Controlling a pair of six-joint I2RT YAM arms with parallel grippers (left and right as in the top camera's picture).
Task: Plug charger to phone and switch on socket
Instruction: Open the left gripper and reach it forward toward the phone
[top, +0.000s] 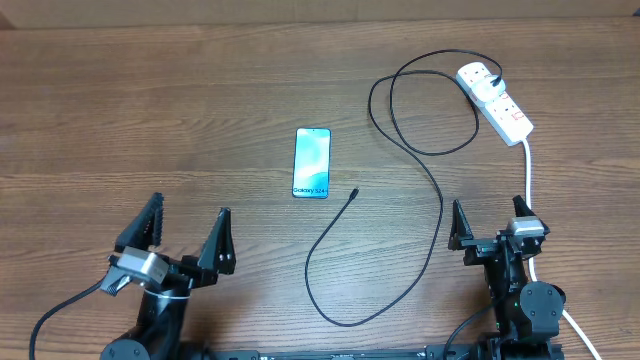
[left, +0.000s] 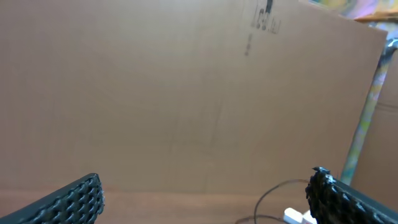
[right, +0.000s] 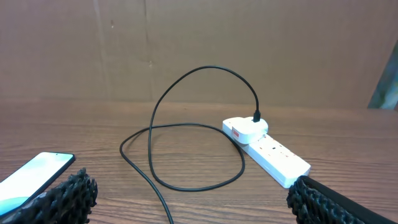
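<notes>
Charger (top: 441, 212) tip near phone (top: 312, 162) (not touching); socket (top: 497, 102) apart.

Phone (right: 34, 171) cut at frame edge (right wrist); socket (top: 497, 100) switches unreadable.

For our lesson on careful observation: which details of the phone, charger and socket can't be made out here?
Overhead: socket switches too small to tell on or off; charger tip too small to tell its type.
Right wrist: phone cut off by the left edge.
Left wrist: socket mostly below the bottom edge.
</notes>
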